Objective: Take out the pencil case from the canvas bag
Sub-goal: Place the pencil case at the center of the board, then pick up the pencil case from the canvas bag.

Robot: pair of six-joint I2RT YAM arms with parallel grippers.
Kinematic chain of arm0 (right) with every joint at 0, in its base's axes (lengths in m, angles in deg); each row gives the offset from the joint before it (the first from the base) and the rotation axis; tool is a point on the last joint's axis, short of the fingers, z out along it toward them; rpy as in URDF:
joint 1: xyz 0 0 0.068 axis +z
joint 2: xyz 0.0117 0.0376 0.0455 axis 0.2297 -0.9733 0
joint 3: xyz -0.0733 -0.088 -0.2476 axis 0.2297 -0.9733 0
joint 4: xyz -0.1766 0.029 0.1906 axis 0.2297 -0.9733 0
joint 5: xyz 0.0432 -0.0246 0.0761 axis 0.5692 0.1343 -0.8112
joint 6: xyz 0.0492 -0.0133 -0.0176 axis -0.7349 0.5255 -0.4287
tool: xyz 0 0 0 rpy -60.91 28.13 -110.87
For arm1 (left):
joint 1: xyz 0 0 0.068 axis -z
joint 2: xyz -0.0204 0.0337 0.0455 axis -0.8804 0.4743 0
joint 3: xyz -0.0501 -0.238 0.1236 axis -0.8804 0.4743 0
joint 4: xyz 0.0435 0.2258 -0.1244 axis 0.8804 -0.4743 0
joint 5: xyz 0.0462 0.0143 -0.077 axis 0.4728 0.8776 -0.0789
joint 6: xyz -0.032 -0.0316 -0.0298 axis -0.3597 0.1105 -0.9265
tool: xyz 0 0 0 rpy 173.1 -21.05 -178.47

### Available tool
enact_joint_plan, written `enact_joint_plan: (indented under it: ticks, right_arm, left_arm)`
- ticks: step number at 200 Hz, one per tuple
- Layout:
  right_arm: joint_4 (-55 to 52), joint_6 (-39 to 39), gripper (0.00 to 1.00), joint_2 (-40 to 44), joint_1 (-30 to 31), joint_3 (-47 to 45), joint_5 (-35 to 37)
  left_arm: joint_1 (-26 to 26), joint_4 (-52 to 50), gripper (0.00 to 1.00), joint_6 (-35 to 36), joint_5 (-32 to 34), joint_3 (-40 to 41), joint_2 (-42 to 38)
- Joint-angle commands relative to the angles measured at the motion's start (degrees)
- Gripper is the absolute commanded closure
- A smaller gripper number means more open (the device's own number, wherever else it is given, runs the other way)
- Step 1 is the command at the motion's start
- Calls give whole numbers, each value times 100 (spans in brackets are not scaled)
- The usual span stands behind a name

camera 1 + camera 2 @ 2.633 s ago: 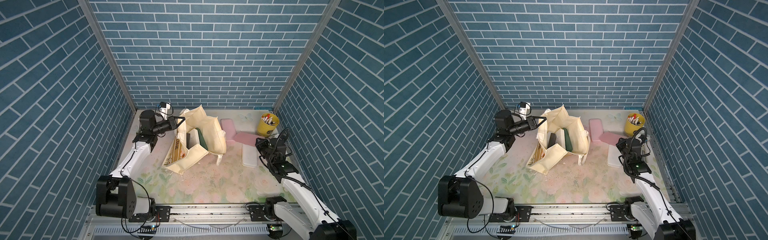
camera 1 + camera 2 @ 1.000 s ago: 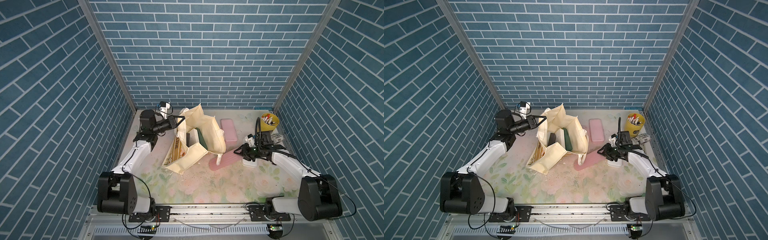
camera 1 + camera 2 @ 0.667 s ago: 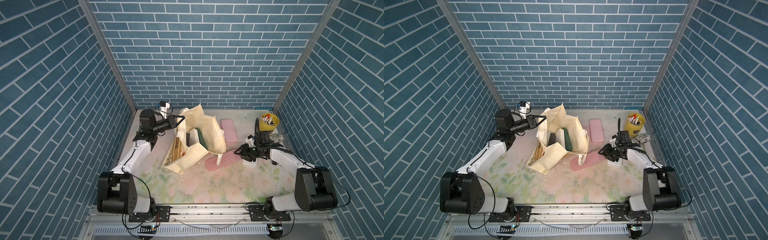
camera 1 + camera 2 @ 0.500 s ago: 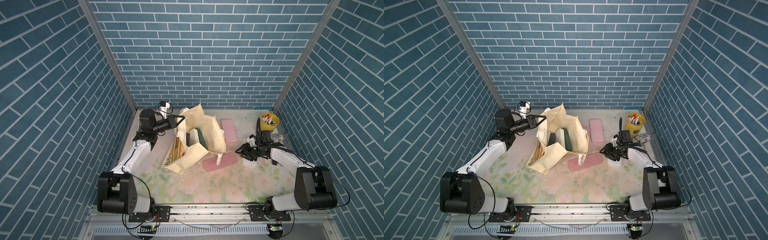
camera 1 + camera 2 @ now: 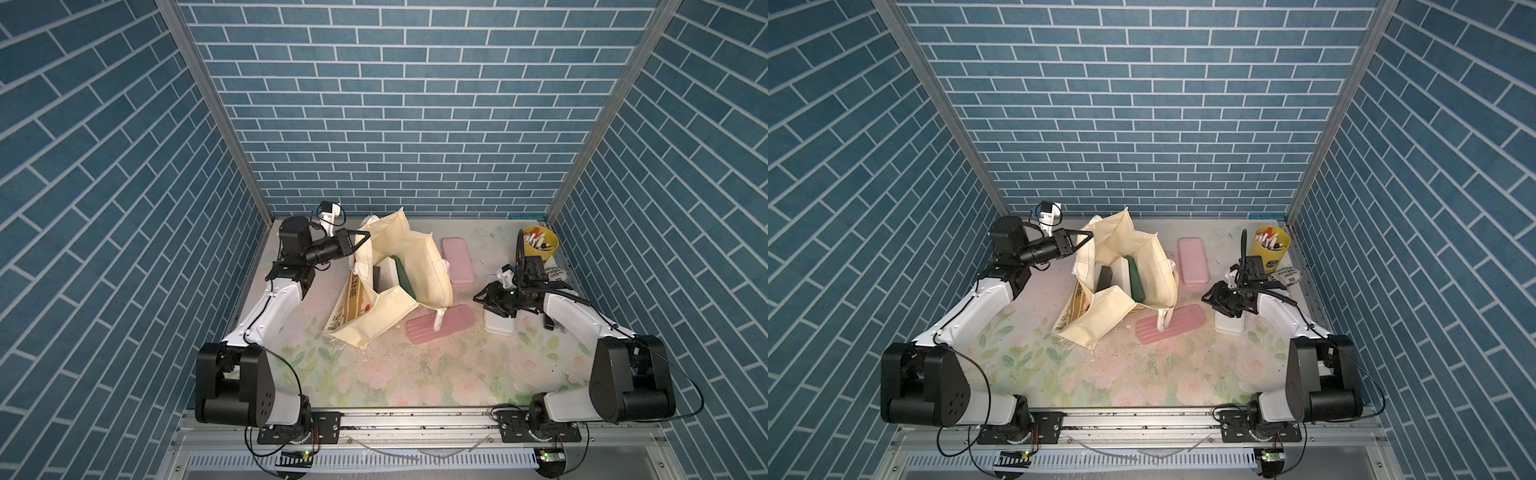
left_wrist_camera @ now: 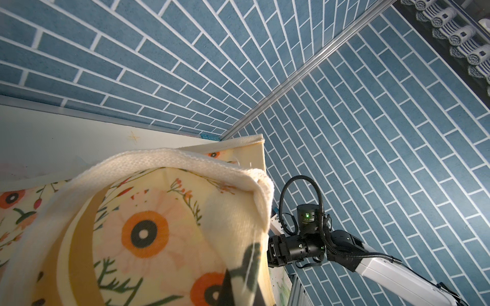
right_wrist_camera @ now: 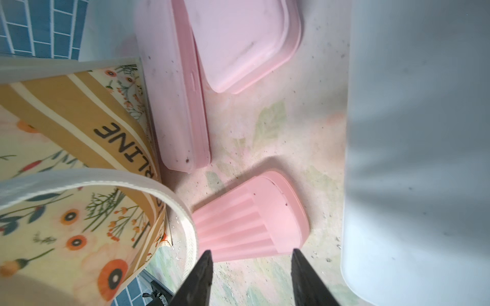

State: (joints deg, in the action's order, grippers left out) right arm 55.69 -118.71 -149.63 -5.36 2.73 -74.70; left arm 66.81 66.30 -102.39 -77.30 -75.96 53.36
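Note:
The cream canvas bag (image 5: 419, 266) (image 5: 1154, 270) stands open at the back of the table. My left gripper (image 5: 365, 237) (image 5: 1090, 237) is shut on its top rim by the handle (image 6: 185, 161), and floral cloth (image 6: 145, 233) covers the jaws in the left wrist view. A ribbed pink pencil case (image 5: 451, 326) (image 5: 1179, 326) (image 7: 252, 225) lies flat on the table in front of the bag, with a bag handle (image 7: 119, 180) draped over it. My right gripper (image 5: 484, 299) (image 5: 1210, 298) (image 7: 250, 258) is open just right of the case, touching nothing.
A smooth pink case (image 5: 457, 259) (image 7: 180, 106) lies behind the bag's right side. A white case (image 5: 500, 330) (image 7: 413, 159) sits under my right wrist. A yellow pen pot (image 5: 540, 243) stands in the back right corner. Inside the bag are a white box and a dark green book (image 5: 405, 278).
My right gripper opened and let go of the ribbed pink pencil case, which dropped flat onto the table. The gripper is now lower and slightly further left. The left arm stayed still.

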Motion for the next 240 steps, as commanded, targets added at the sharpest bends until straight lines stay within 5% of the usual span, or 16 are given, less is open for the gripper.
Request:
enact_joint_plan:
  ticks: [1, 56, 127, 193, 240]
  right_arm:
    - [-151, 84, 53, 499, 12, 438, 304]
    - [46, 305, 56, 1072, 674, 1236, 741]
    - [670, 1947, 58, 924, 2555, 1591, 889]
    - [-928, 3312, 59, -913, 4131, 2939, 1337]
    - [-1058, 3406, 60, -1926, 4932, 3845, 902]
  left_arm:
    - [-29, 182, 100, 34, -208, -285, 7]
    - [-34, -169, 100, 269, -227, -525, -54]
    - [-29, -221, 100, 305, -285, -521, -74]
    - [-29, -264, 100, 364, -343, -448, -116]
    - [-37, -689, 100, 727, -329, -544, -187]
